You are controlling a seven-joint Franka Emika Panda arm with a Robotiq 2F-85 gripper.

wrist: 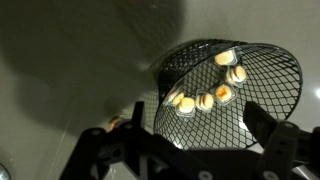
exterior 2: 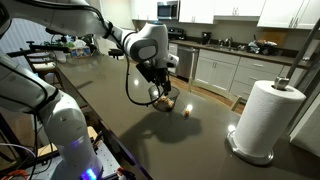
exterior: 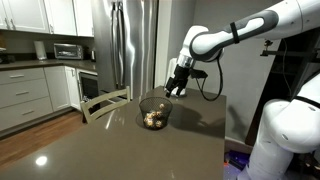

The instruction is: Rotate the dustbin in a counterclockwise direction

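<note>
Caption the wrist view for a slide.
Open pincer poised close to a small round black wire-mesh dustbin holding tan lumps on a smooth grey countertop.

The worktop is looked across at middle range in both exterior views, set either side of the arm's base, the shared dustbin being viewed closely from above in the wrist view.

This is a kitchen. Beyond the far edge of the dark tabletop stands a steel fridge. Beside it are white cabinets, a toaster oven on a counter and a stove. A paper towel roll stands near a tabletop edge, and a microwave hangs among the wall cabinets.
</note>
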